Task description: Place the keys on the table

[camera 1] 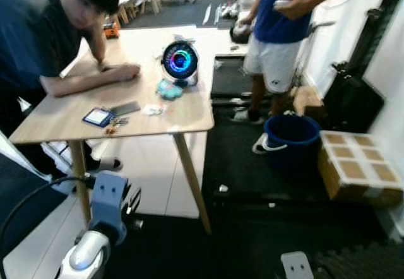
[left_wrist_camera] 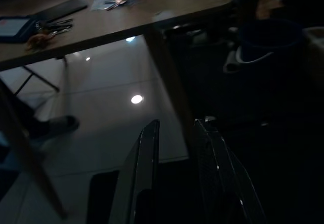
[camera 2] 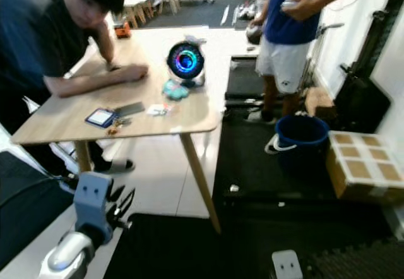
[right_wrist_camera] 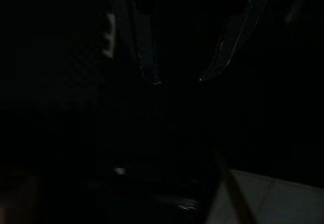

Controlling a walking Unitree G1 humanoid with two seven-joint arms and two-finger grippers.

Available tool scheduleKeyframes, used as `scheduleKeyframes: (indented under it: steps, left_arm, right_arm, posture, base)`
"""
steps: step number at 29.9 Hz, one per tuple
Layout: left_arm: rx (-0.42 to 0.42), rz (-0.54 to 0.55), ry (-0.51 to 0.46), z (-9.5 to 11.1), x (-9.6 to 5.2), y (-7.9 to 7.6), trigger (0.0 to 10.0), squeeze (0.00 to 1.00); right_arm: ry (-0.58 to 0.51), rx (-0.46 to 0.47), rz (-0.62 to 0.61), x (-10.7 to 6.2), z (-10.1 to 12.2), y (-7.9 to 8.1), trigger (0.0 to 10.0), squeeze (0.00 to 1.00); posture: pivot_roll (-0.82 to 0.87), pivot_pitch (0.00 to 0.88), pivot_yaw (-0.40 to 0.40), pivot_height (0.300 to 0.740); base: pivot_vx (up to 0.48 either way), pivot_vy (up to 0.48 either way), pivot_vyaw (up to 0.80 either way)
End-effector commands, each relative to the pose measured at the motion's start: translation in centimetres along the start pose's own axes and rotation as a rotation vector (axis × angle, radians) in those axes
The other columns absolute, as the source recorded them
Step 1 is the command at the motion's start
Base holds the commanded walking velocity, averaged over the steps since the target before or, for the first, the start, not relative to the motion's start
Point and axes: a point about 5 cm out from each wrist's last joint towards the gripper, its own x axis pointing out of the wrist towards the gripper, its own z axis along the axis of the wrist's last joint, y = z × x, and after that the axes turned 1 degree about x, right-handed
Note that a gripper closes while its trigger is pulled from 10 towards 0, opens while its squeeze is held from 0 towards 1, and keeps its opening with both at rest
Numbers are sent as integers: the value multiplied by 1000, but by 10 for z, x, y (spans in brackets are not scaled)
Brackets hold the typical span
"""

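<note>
Keys (camera 1: 117, 123) on table (camera 1: 189, 112) too small to tell apart from the tag/ring w/ them; in left wrist view they're dim, smeared. Small white item (camera 1: 153, 109) beside them: can't identify. Leaning person (camera 1: 57, 33) blurred at shoulder, cut off by frame's left edge; standing person (camera 1: 281, 20) cut off above chest. Right wrist view nearly black: right gripper (right_wrist_camera: 177, 81) fingertips just made out, a gap between them, surroundings unreadable. Right arm's wrist block (camera 1: 295, 266) cut off at bottom edge.
</note>
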Motion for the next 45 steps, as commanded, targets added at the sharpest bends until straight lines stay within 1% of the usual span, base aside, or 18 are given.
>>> scheduleKeyframes:
  steps: [1, 15, 19, 23, 33, 45]
  left_arm:
    - [1, 14, 40, -8, -3, 3, 10000, 0]
    - [-1, 15, 37, -8, -3, 3, 10000, 0]
    - [-1, 15, 36, -8, -3, 3, 10000, 0]
    - [1, 15, 36, -8, -3, 3, 10000, 0]
    - [-3, 10, 36, -8, -3, 1, 10000, 0]
    - [3, 9, 39, -8, -2, 1, 10000, 0]
  right_arm:
    - [26, 3, 18, -4, -8, 7, 10000, 0]
    - [19, 1, 16, -3, -6, 5, 10000, 0]
    - [17, -12, 19, -3, -5, 6, 10000, 0]
    - [18, -29, 27, -3, -6, 7, 10000, 0]
    - [13, -29, 48, -3, -5, 10, 10000, 0]
    - [9, -26, 68, -3, -4, 13, 10000, 0]
  posture:
    - [105, 122, 37, 740]
    - [106, 120, 34, 740]
    - [106, 122, 34, 740]
    - [106, 122, 35, 740]
    - [107, 123, 35, 740]
    - [108, 123, 36, 740]
  base:
    - [-322, 0, 0]
    - [-326, 0, 0]
    - [-313, 0, 0]
    - [0, 0, 0]
    - [0, 0, 0]
    - [0, 0, 754]
